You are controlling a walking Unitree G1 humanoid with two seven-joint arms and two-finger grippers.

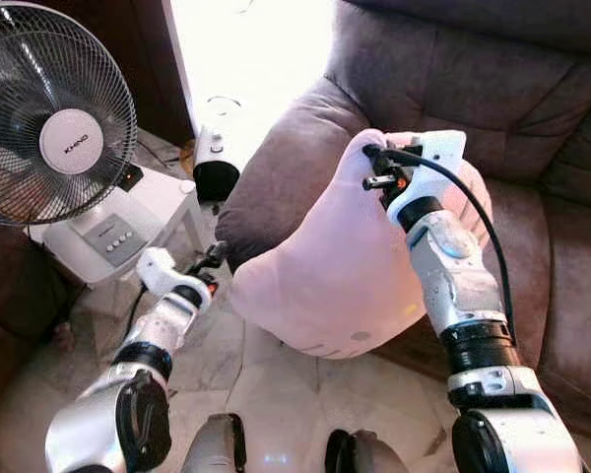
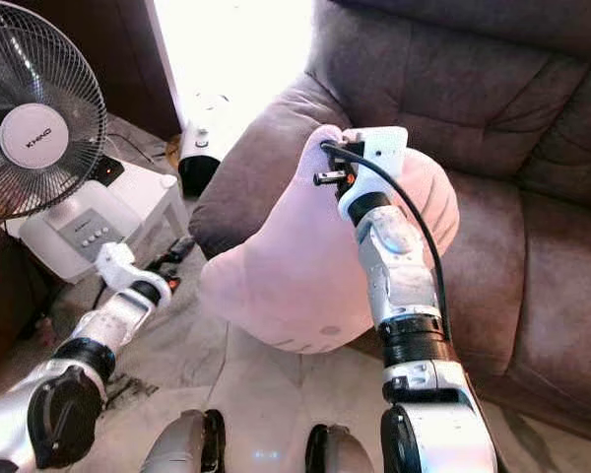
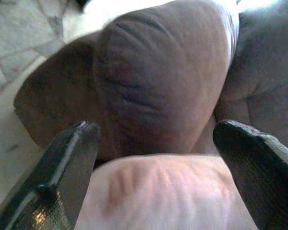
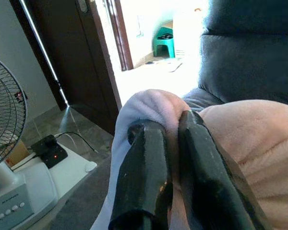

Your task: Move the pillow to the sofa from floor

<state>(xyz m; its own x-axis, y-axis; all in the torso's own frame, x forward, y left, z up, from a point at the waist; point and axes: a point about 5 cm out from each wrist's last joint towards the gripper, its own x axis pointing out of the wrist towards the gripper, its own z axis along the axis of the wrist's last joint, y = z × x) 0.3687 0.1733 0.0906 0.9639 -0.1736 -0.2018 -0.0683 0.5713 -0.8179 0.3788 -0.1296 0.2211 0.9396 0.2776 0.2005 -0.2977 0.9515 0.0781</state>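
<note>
My two arms are silver metal with black joint collars and big black round elbow housings. Right arm (image 1: 458, 276) has a glossy silver forearm, a ribbed black ring lower down, and a white plastic wrist block on top. A black cable runs from that block down along the forearm; small orange bit beside the plug. Left arm (image 1: 153, 335) has the same white wrist piece with orange-red spots. Fingers (image 4: 149, 187) are long, black, slightly shiny, scuffed. Two dark rounded knee or foot covers (image 1: 217, 448) sit at the bottom edge.

Blown-out daylight through doorway (image 1: 246, 59), dim brown sofa (image 1: 492, 89), left wrist view soft, blurred
</note>
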